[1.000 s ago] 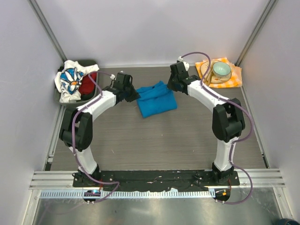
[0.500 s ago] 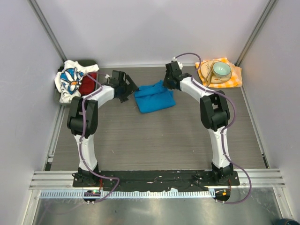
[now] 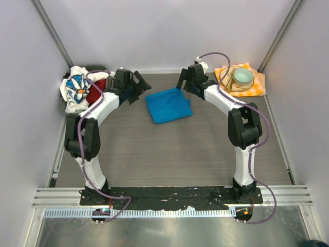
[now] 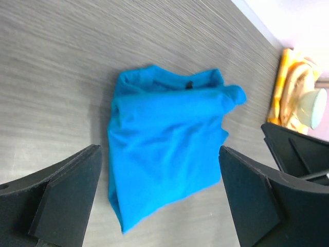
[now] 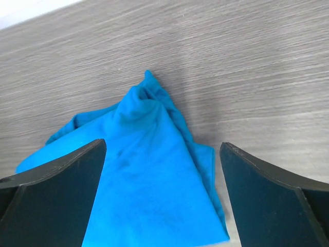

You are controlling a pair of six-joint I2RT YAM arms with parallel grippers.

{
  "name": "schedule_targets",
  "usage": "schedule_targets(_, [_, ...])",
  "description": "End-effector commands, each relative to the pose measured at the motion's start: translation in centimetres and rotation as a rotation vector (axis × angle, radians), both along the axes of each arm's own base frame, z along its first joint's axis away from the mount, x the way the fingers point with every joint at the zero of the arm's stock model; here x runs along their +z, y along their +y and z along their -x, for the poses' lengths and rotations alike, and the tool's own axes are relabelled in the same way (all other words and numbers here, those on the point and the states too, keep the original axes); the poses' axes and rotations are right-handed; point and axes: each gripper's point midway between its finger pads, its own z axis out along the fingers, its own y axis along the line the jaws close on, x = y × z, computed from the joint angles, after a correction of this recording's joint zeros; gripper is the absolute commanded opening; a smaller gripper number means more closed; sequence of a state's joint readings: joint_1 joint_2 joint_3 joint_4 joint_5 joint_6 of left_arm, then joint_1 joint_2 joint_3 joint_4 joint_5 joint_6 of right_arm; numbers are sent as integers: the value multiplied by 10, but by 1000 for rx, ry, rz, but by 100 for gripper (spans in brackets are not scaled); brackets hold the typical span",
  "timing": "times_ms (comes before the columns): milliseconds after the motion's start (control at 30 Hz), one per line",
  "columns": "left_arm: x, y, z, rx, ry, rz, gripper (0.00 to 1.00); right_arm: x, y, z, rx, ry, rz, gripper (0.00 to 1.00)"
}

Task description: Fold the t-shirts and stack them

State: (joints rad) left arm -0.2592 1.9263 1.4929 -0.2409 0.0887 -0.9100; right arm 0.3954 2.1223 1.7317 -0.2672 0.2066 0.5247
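A bright blue t-shirt [image 3: 168, 105] lies folded on the table between the two arms, touched by neither. My left gripper [image 3: 138, 90] stands open just left of it, and my right gripper [image 3: 183, 82] stands open at its back right corner. Through the left wrist view the blue t-shirt [image 4: 164, 149] lies beyond the left gripper [image 4: 159, 154], whose jaws are wide apart and empty. The right wrist view has the blue t-shirt [image 5: 149, 195] below the open right gripper [image 5: 162, 149]. A white daisy-print t-shirt [image 3: 76, 88] and a red t-shirt [image 3: 96, 91] sit bunched in a dark bin [image 3: 69, 109] at the back left.
An orange-and-white checked napkin [image 3: 256, 85] holding a pale green bowl [image 3: 242, 77] lies at the back right corner. White walls close in the table on three sides. The arm bases stand on a black rail [image 3: 169, 194] at the near edge.
Both grippers went from shut to open and let go of the blue t-shirt. Both arms drew back toward the far wall, and the shirt now lies flatter on the table.
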Motion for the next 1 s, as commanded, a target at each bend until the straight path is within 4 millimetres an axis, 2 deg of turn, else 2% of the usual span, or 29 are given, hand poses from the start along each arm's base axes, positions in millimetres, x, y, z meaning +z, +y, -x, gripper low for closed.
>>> schedule_targets(0, [59,-15,33,-39,-118,48,100,90,-3,17,4,-188,-62,99])
schedule_targets(33, [53,-22,44,-56,-105,50,100,100,2,26,30,-195,-95,99])
schedule_targets(100, [57,-36,54,-99,-119,73,100,94,7,35,67,-172,-127,100])
schedule_targets(167, [42,-57,63,-158,-93,88,100,88,21,41,128,-143,-173,100])
schedule_targets(267, [36,-83,63,-222,-134,139,100,80,43,44,226,-115,-243,100])
schedule_targets(300, [30,-88,61,-230,-128,163,100,84,48,42,244,-131,-265,100])
schedule_targets(333, [32,-93,56,-239,-167,192,100,85,53,42,268,-138,-284,100])
schedule_targets(433, [25,-100,57,-255,-195,239,100,91,68,34,335,-165,-341,100])
schedule_targets(467, [30,-102,53,-259,-232,252,100,92,69,30,337,-159,-370,100])
schedule_targets(500, [28,-103,52,-261,-242,256,100,92,79,22,375,-160,-414,100])
schedule_targets(533, [19,-104,52,-268,-233,262,100,92,81,18,387,-154,-439,100])
schedule_targets(600, [17,-107,49,-278,-250,271,100,86,88,9,408,-112,-509,100])
schedule_targets(633, [8,-108,50,-280,-235,271,100,82,91,8,415,-98,-523,100])
schedule_targets(800, [-7,-111,46,-292,-231,273,100,70,105,0,435,-56,-592,100])
schedule_targets(833, [-9,-113,46,-298,-230,278,100,59,109,0,439,-27,-610,100])
schedule_targets(867, [-16,-114,47,-300,-212,287,100,54,110,-2,436,-17,-620,100])
schedule_targets(900, [-15,-116,46,-303,-225,297,100,55,111,-5,439,-24,-632,100])
schedule_targets(967, [-21,-117,47,-304,-216,304,100,41,115,-8,439,1,-662,100])
